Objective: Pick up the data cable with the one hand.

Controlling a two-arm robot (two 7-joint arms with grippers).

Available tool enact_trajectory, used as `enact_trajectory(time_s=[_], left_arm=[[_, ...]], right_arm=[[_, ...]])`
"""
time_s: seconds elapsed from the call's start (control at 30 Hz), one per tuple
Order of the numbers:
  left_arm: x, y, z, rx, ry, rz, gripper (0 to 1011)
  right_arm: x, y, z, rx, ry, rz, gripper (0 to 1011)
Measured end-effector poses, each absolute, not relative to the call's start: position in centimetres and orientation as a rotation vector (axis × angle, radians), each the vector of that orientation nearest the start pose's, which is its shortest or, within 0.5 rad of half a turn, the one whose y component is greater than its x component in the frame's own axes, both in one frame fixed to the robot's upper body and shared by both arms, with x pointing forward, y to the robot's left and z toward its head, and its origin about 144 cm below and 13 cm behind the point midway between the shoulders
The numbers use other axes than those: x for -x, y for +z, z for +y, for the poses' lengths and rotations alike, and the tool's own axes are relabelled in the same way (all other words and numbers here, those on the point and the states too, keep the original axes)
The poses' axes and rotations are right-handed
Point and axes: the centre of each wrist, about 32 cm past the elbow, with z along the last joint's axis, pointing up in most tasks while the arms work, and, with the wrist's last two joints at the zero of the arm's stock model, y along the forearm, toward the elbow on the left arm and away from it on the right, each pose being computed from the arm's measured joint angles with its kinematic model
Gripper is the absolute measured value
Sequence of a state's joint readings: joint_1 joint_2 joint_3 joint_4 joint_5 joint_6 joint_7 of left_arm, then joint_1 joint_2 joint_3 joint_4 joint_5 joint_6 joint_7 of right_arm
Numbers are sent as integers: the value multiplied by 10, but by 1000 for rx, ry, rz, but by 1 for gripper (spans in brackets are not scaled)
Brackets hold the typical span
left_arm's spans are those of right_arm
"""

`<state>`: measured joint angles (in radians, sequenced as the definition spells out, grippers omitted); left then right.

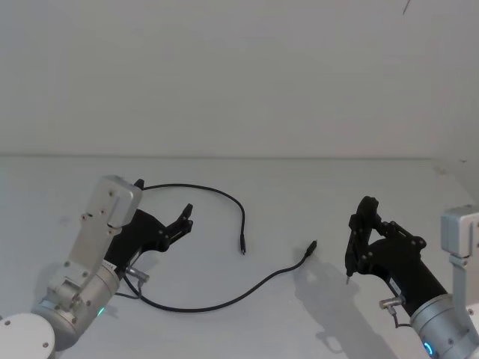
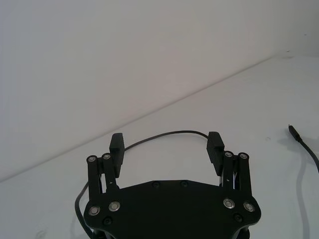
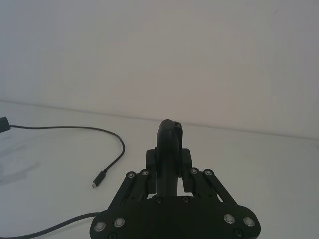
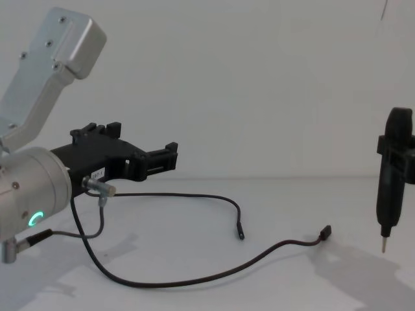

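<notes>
White table [image 1: 299,194], a long black data cable [image 1: 196,308] in a loose open curve on it

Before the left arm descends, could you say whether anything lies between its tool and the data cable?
Nothing visible does. The open left tool hangs above the data cable, which arcs past its tips. The right tool, holding a pen-like probe, is far aside.

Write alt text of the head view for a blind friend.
A long black data cable lies looped on a white table. The left tool hovers open over its left side; the right tool, farther right, grips a black pen-like probe pointing down.
</notes>
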<state>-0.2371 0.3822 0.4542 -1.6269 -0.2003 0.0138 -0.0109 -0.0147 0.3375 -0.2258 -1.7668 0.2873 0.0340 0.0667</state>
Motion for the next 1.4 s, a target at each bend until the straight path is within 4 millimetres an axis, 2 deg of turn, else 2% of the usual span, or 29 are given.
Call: enact_trajectory(time_s=[1.0,1.4], left_arm=[[-492,1204,199,-64,1118,-266,1002],[-491,1211,214,-101,1022,-228,1001]], right_arm=[[-443,1189,-237,-26,-1230,-75,279],[-443,1189,-237,-26,-1230,-75,279]])
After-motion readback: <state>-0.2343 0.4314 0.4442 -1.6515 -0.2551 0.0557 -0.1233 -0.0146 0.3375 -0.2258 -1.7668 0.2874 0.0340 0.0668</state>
